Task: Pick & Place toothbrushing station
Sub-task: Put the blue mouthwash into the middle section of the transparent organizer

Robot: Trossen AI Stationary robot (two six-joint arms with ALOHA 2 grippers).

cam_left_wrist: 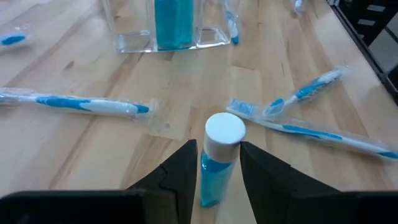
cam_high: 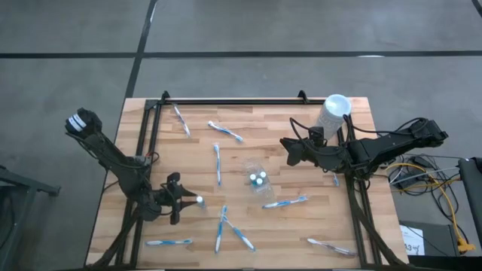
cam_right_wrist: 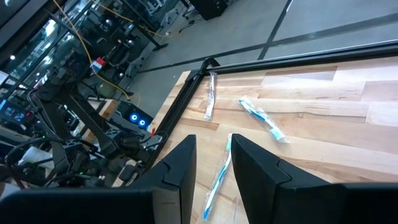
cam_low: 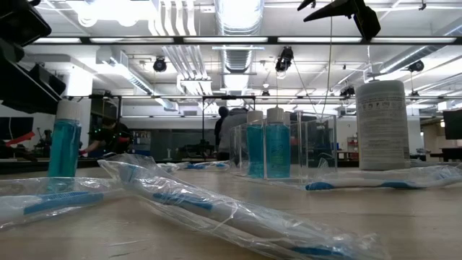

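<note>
The table [cam_high: 248, 113] is pale wood in jointed strips, smooth with a soft sheen. The toothbrushes [cam_left_wrist: 87, 104] lie in clear, crinkled, glossy wrappers. The tube [cam_left_wrist: 214, 168] looks like translucent blue plastic with a smooth matt white cap. The holder [cam_high: 256, 177] is clear, shiny plastic. The left claw [cam_left_wrist: 214, 180] has matt black fingers.

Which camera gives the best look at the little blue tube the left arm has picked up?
The left wrist view: the blue tube fills the foreground, clamped in the left pincer. The high view shows mainly its white cap. The low view shows it standing at the left; the right wrist view misses it.
</note>
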